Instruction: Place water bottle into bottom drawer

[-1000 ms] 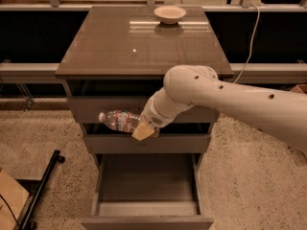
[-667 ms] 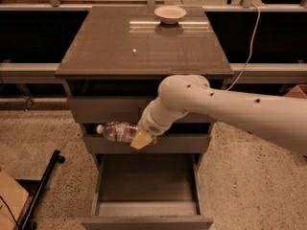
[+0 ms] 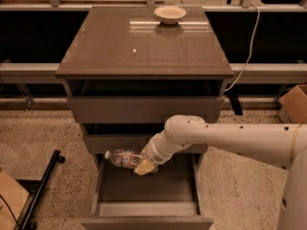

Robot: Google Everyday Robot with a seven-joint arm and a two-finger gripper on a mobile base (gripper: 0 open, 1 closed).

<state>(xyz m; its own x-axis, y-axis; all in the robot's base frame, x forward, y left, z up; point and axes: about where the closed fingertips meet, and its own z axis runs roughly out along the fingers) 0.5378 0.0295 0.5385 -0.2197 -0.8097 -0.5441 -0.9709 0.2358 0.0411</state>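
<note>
Speckled stone floor (image 3: 38, 128) lay around a grey-brown three-drawer cabinet (image 3: 144, 56), and a shallow beige bowl (image 3: 170, 14) sat at the back of its flat top, well away from the work. The deep grey-brown bottom drawer (image 3: 144, 206) stood pulled out, its plain inside open to view.

The robot's white arm (image 3: 230, 138) reached in from the right. Its two-finger gripper (image 3: 144, 166), with tan pads, was closed on the base end of the small clear ribbed plastic water bottle (image 3: 121, 158), which had a white cap and a red-and-blue label band. The bottle lay roughly level, its cap pointing left.

A second earlier the bottle had hung higher, in front of the upper part of the middle drawer (image 3: 115, 143). Since then the arm had lowered it in steps, so that it was now below that drawer's front and over the left rear part of the open bottom drawer, apparently not touching the drawer's floor.

By my judgement the carry was nearly finished. What remained was a short further descent, opening the fingers and pulling the arm clear. Lying on its side, the round bottle might roll once let go.
</note>
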